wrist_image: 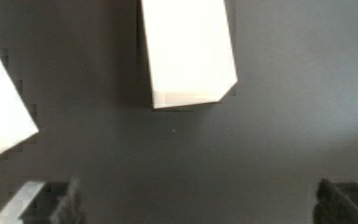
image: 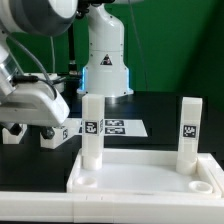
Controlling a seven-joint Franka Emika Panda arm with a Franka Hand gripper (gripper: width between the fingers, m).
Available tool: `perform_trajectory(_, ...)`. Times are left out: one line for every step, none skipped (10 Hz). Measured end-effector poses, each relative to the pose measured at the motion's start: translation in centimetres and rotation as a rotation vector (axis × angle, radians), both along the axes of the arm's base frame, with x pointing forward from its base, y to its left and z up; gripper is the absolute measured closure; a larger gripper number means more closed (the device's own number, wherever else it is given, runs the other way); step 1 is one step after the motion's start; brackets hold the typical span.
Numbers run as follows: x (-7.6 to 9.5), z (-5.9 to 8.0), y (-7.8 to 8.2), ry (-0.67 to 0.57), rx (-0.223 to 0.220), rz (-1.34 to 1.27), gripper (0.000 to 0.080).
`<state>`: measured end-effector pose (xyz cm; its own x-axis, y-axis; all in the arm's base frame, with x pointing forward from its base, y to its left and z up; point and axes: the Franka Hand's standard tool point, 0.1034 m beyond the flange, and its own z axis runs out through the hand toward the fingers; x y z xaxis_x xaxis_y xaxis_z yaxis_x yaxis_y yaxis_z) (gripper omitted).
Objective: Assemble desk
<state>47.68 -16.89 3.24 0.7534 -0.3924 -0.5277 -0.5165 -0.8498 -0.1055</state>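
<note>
our end effector (wrist_image: 194,205) hangs released, jaws wide, only bare black desk (wrist_image: 176,150) between them. the loose leg (wrist_image: 190,50) lies flat just beyond the fingertips, long axis square to the closing line; we judge a short advance then descent is needed. another white part (wrist_image: 2,100) crowds one side. in the exterior view the tabletop panel (image: 140,168) sits at six o'clock, a standing leg (image: 92,130) at its eleven, a second standing leg (image: 188,130) at its one.

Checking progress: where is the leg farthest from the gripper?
Exterior view's right: the white plastic block leg stands upright at the rear right corner of the rimmed white tabletop panel, right of the marker board.
</note>
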Motion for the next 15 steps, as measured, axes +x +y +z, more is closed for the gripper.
perform_trajectory(-0.8,0.0,0.4,0.093,0.051,-0.019,0.0150)
perform_trajectory(-1.8,-0.1,0.5,0.226,0.111,-0.053,0.0150)
perform_trajectory(-1.9,-0.5,0.2,0.281,0.142,-0.056,0.0150)
perform_trajectory(-2.2,-0.6,0.2,0.336,0.178,-0.052,0.0150)
perform_trajectory(-2.4,-0.8,0.2,0.387,0.207,-0.047,0.0150)
perform_trajectory(-2.3,-1.0,0.4,0.428,0.227,-0.039,0.0150)
perform_trajectory(-1.9,-1.4,0.5,0.436,0.225,-0.027,0.0150)
perform_trajectory(-1.8,-1.6,1.0,0.434,0.220,-0.015,0.0150)
perform_trajectory(-1.9,-1.7,1.4,0.440,0.218,-0.003,0.0150)
perform_trajectory(-1.8,-1.8,1.6,0.438,0.219,0.001,0.0150)
perform_trajectory(-1.8,-1.8,1.5,0.437,0.218,0.000,0.0150)
perform_trajectory(-1.8,-1.9,1.5,0.434,0.216,0.000,0.0150)
perform_trajectory(-1.8,-2.0,1.4,0.430,0.211,0.029,0.0150)
perform_trajectory(-1.9,-2.0,1.5,0.439,0.191,0.100,0.0150)
perform_trajectory(-1.8,-2.0,2.1,0.443,0.181,0.126,0.0150)
